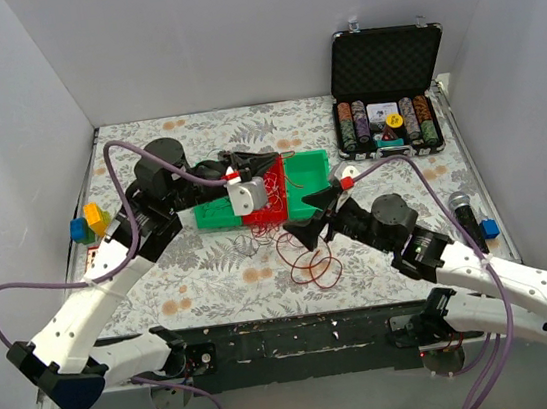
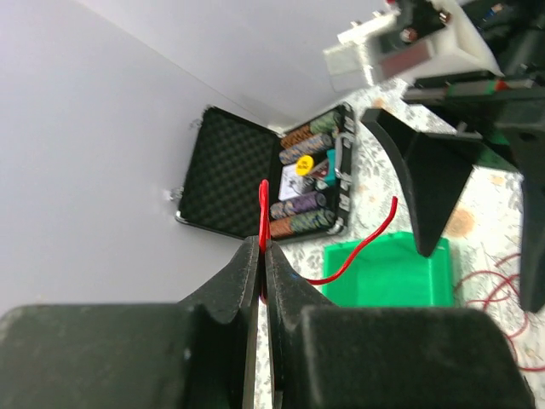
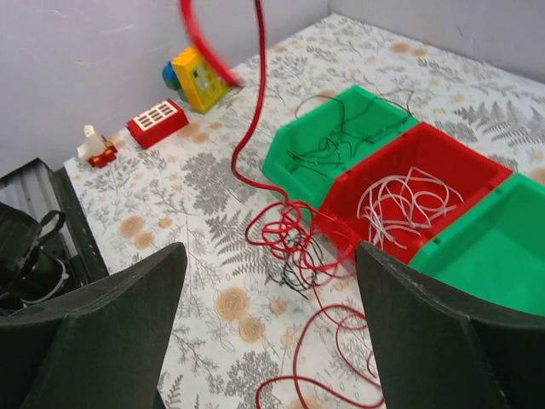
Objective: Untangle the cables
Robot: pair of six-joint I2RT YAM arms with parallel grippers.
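A tangle of red cables (image 3: 294, 243) with a dark strand (image 3: 300, 277) through it lies on the floral table just in front of the bins; it shows as red loops (image 1: 308, 257) in the top view. One red cable (image 3: 254, 94) rises from the tangle to my left gripper (image 2: 262, 245), which is shut on it above the bins (image 1: 270, 159). My right gripper (image 3: 272, 341) hangs open over the tangle (image 1: 313, 214) with nothing between its fingers (image 3: 111, 332). Whitish cables (image 3: 409, 200) lie in the red bin (image 3: 477, 175). Dark cables (image 3: 341, 136) lie in the left green bin (image 3: 281, 162).
A second green bin (image 3: 502, 256) stands to the right of the red one. An open black case of poker chips (image 1: 391, 98) sits at the back right. Toy blocks (image 1: 88, 224) lie by the left wall. A microphone (image 1: 464, 208) lies by the right wall.
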